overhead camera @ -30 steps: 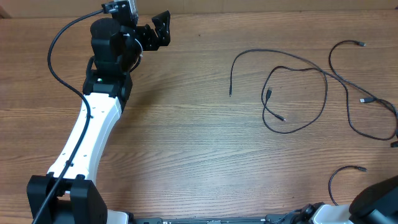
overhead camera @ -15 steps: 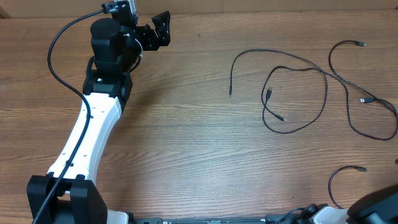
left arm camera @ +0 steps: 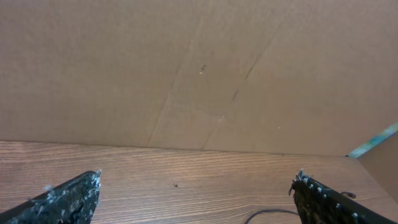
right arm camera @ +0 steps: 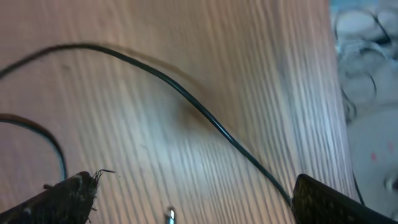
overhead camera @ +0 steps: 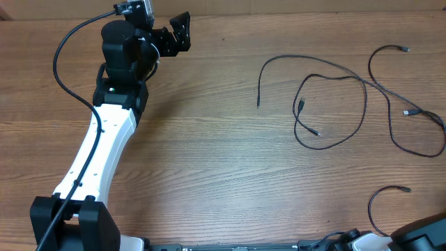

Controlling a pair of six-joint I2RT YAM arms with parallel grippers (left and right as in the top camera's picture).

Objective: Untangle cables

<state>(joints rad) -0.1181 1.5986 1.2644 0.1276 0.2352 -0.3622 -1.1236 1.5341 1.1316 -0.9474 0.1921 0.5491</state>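
Thin black cables lie spread over the right half of the wooden table (overhead camera: 209, 139). One long cable (overhead camera: 327, 64) arcs from the middle toward the right edge and crosses a wide loop (overhead camera: 365, 104). A short curl of cable (overhead camera: 371, 201) lies apart near the front right. My left gripper (overhead camera: 178, 33) is open at the far left, well away from them, fingers wide in its wrist view (left arm camera: 198, 177) with a cable bend (left arm camera: 267, 213) ahead. My right gripper (right arm camera: 194, 182) is open just above the table, a cable (right arm camera: 205, 118) running between its fingers and a silvery plug tip (right arm camera: 170, 215) below.
A cardboard wall (left arm camera: 199, 68) stands along the table's far edge, right in front of the left gripper. Part of the right arm (overhead camera: 421, 233) shows at the front right corner. The table's front edge is close to the right gripper.
The right arm has moved down closer to the table. The left arm and the cables have not moved.
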